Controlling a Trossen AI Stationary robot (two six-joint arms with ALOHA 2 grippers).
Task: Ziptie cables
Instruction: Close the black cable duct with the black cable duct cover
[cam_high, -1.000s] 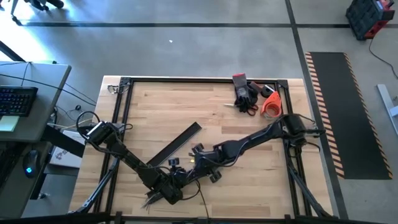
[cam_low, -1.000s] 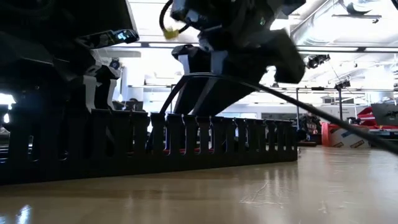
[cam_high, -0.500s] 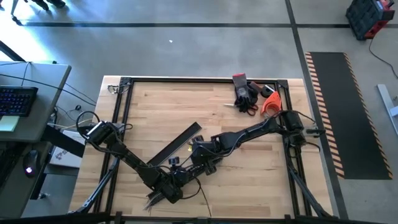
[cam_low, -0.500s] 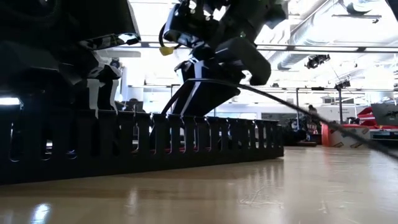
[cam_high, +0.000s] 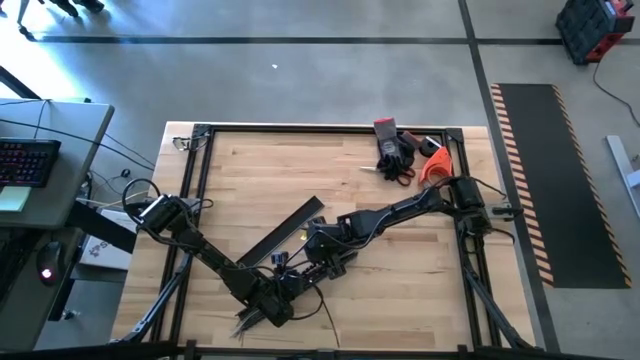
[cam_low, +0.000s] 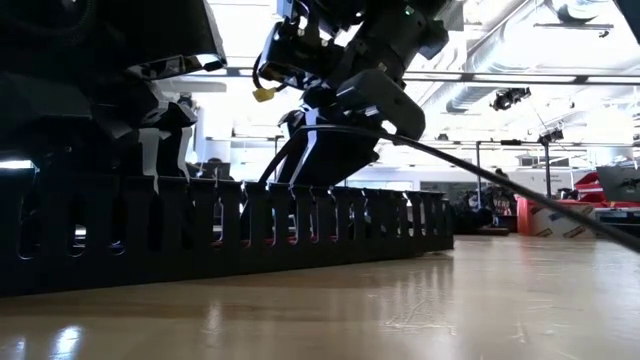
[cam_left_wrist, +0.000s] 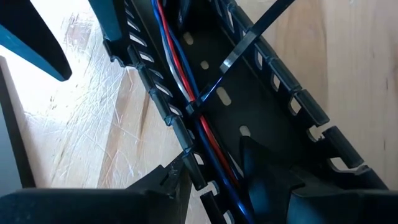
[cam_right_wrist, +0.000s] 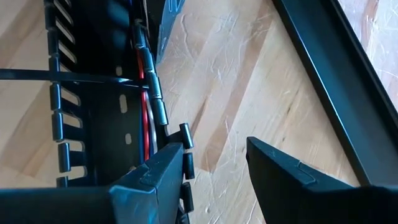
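Note:
A long black slotted duct (cam_high: 290, 228) lies slantwise on the wooden table (cam_high: 400, 290). The cables (cam_left_wrist: 200, 121), thin red, blue and white wires, run inside it along one wall. A black zip tie (cam_left_wrist: 245, 40) crosses them, and its long tail (cam_low: 480, 172) arcs up and away over the table. My left gripper (cam_high: 283, 275) is at the wall at the duct's near end, one finger (cam_left_wrist: 165, 183) outside that wall and the other (cam_left_wrist: 267, 174) inside the duct. My right gripper (cam_high: 318, 245) is open beside the duct's middle, over bare wood. My left gripper stays at the duct's near end, its fingers on either side of the comb wall (cam_left_wrist: 186, 152) and the cables; whether they touch, I cannot tell. My right gripper has one finger (cam_right_wrist: 155, 171) close against the duct's comb wall (cam_right_wrist: 183, 140); whether it touches, I cannot tell.
At the far right corner lie a black glove (cam_high: 392, 148), red-handled scissors (cam_high: 400, 172) and an orange tape roll (cam_high: 436, 168). A black frame rail (cam_right_wrist: 323, 81) runs along the table's edge. A desk with a keyboard (cam_high: 25, 160) stands left of the table. Bare wood spreads far left and near right.
My right gripper has moved a little toward the far edge, closing in on the duct's middle beside my left gripper. In the low view the duct's far end has shifted slightly to the left. My left arm has kept still.

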